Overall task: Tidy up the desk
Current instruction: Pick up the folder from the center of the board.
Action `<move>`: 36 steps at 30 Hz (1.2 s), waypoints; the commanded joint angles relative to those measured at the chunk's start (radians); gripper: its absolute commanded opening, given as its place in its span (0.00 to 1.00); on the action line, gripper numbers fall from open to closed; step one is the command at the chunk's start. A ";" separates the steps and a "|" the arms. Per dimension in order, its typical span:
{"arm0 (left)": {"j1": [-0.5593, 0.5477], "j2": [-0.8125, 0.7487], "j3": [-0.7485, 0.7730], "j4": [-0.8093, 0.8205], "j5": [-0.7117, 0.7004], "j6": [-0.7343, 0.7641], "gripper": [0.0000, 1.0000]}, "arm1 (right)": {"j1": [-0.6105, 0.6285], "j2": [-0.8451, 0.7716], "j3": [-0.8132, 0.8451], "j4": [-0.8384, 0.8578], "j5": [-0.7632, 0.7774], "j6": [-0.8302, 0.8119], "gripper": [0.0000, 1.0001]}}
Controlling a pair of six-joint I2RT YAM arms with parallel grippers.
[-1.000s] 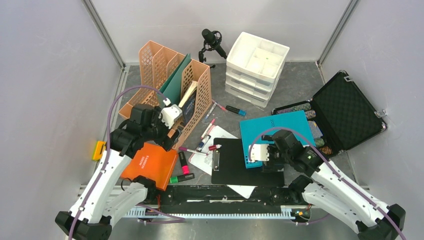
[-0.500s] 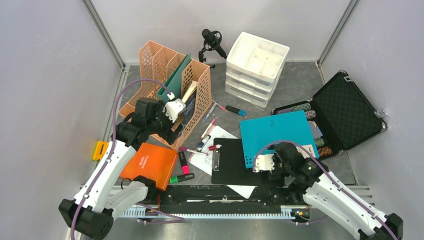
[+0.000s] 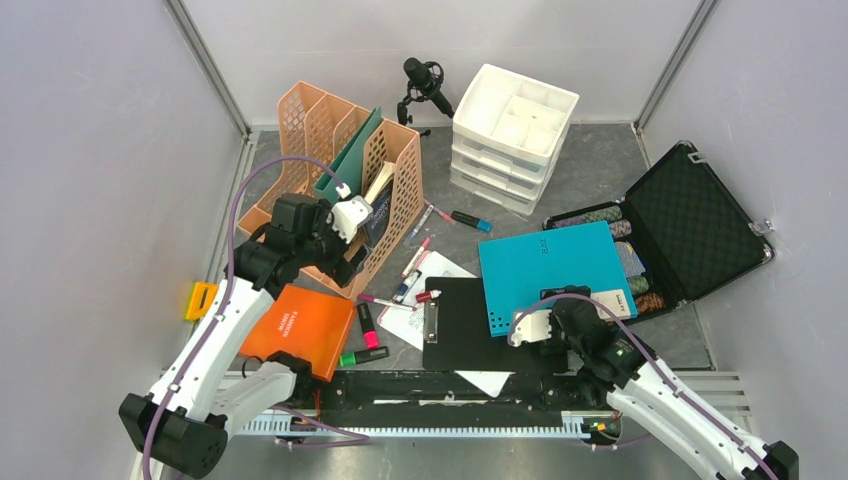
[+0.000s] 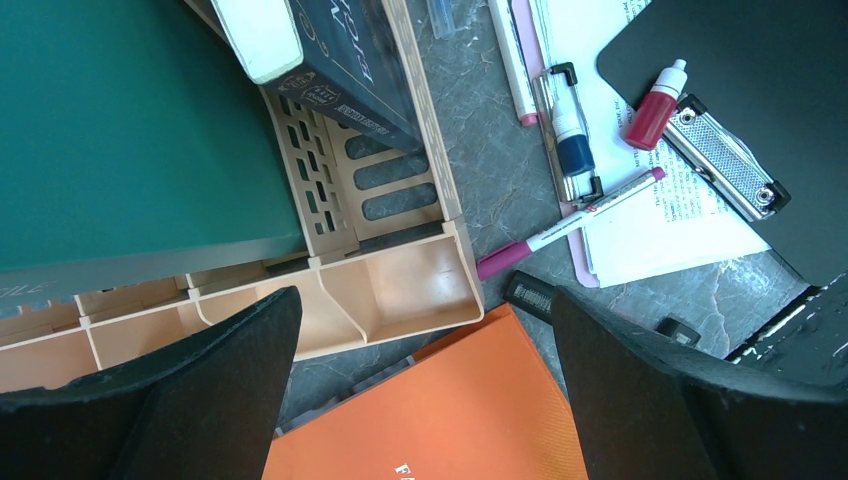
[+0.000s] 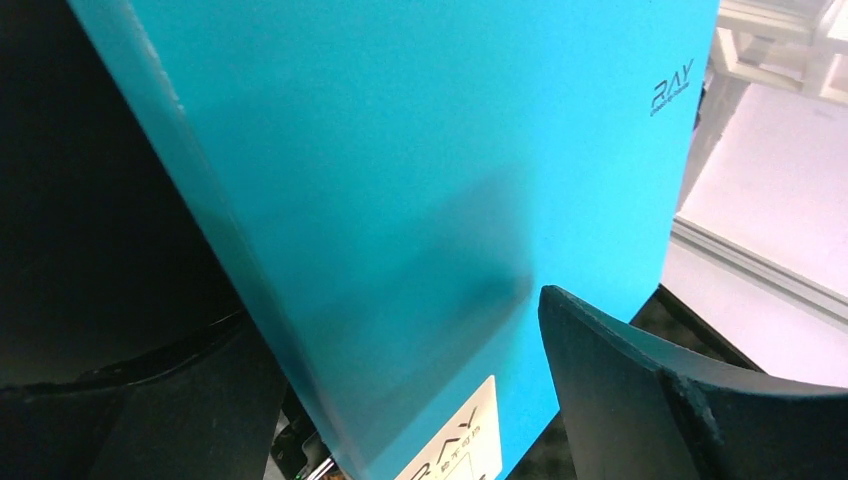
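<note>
Desk [image 3: 600, 165]: dark grey veined tabletop between grey walls, strewn with stationery across its near half.
Left gripper [image 4: 420, 300]: jaws spread wide and holding nothing. It hangs over the near end of the peach file organizer [image 3: 395, 170], above an empty front compartment.
Right gripper [image 5: 400, 330]: jaws spread wide, low over the near edge of the cyan notebook [image 3: 555, 270]. The cover fills the gap between the fingers; contact cannot be judged.
File organizer contents: a green folder [image 3: 350, 165] leaning in one slot and a dark book [image 4: 350, 70] in the slot beside it.
Orange folder [image 3: 300, 325]: flat on the desk, just in front of the organizer.
Black clipboard [image 3: 460, 335]: flat at centre front, its right side under the cyan notebook's corner, lying over white printed sheets [image 4: 660, 215].
Small items: a white-capped red bottle [image 4: 655, 100] beside the clipboard's metal clip, and a magenta pen [image 4: 570, 225] lying across the sheets' edge.
White drawer unit [image 3: 510, 135]: at the back, right of the organizer.
Black case [image 3: 700, 215]: open at the far right, with stacks of chips inside it.
Microphone [image 3: 425, 80]: on a small stand at the back wall.
</note>
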 commanded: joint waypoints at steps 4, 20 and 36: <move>-0.002 0.005 0.045 0.037 -0.013 0.036 1.00 | 0.005 -0.032 -0.051 0.081 0.038 -0.100 0.94; -0.003 0.010 0.053 0.046 -0.013 0.050 1.00 | 0.005 -0.066 0.026 0.110 -0.003 -0.096 0.51; -0.003 0.003 0.104 0.045 0.026 0.035 1.00 | 0.005 0.058 0.432 0.129 -0.007 -0.009 0.13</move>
